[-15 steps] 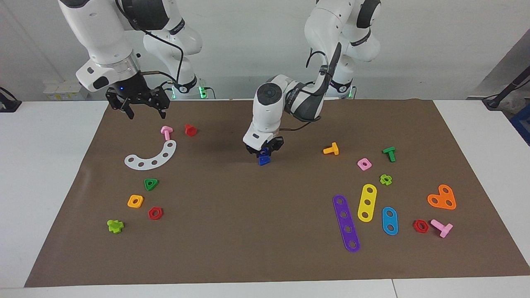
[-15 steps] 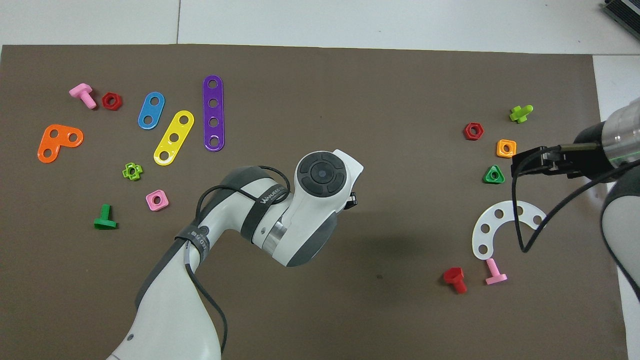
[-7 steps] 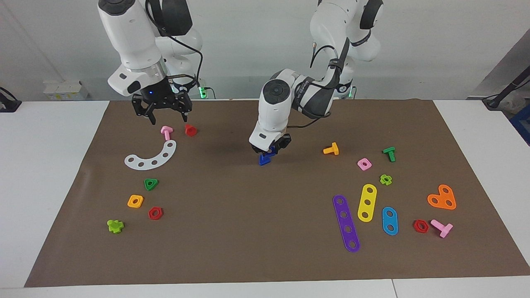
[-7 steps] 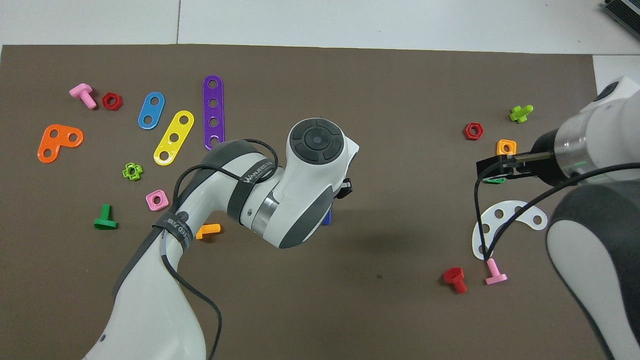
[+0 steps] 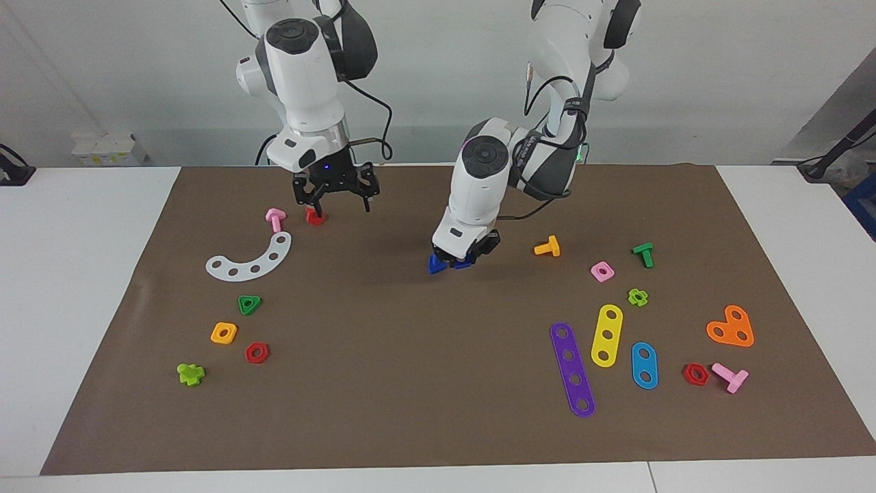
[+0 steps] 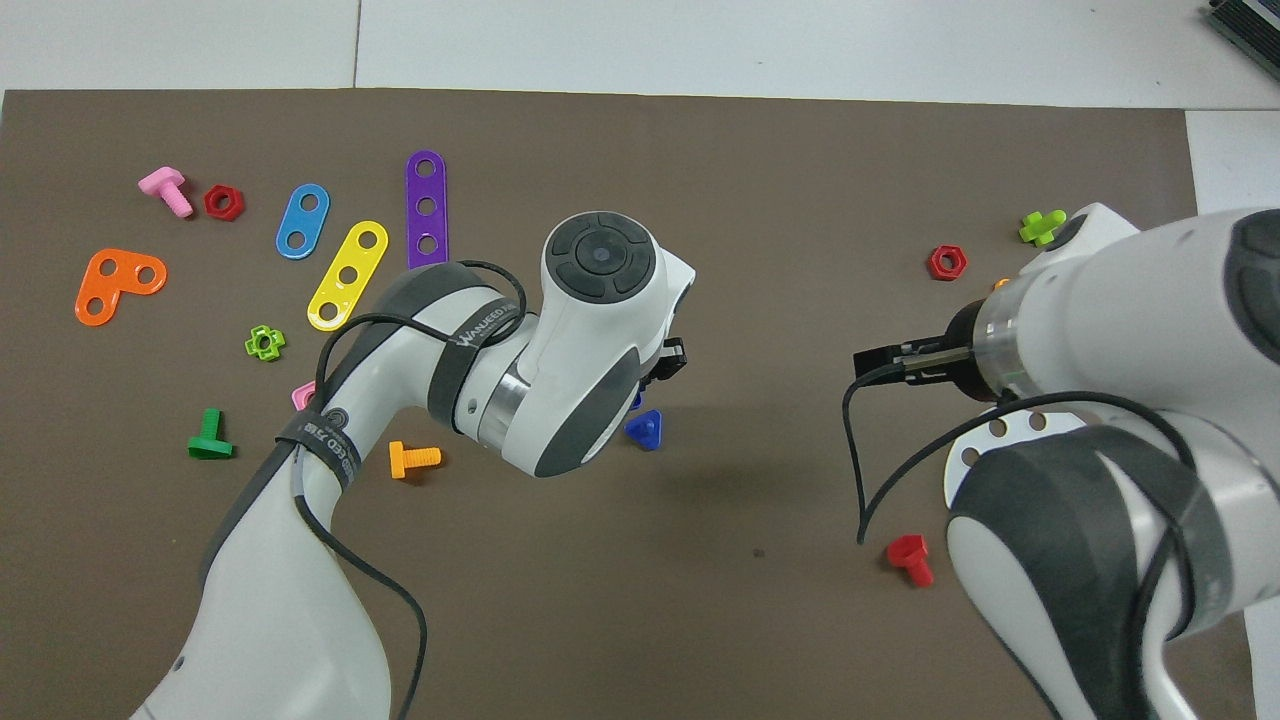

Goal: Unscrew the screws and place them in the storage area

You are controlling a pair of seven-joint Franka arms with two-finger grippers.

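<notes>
Facing view: the left tool point(image 5: 467, 255) hangs low over the middle of the brown mat point(image 5: 410, 383) on the tabletop point(image 5: 82, 274), its fingers clenched on a dark-blue piece point(image 5: 464, 262); a blue triangular screw point(image 5: 436, 265) lies on the mat just beside it, toward the right arm's end. Whether the gripped piece and the screw touch cannot be told. The right tool point(image 5: 335, 198), fingers spread and released, hovers over the mat, near the pink bolt point(image 5: 275, 218) and the white arc point(image 5: 251, 259). Overhead view: the left arm's wrist hides its tool and the gripped piece, but the screw point(image 6: 645, 429) shows clearly as a flat triangle on the mat, apart from the orange bolt point(image 6: 413, 458). The right arm's bulk covers the pink bolt and much of the arc point(image 6: 975, 455); the red bolt point(image 6: 910, 557) stays visible. Only the facing view shows both tools' fingers; only the overhead view shows the screw's triangular outline in full.
</notes>
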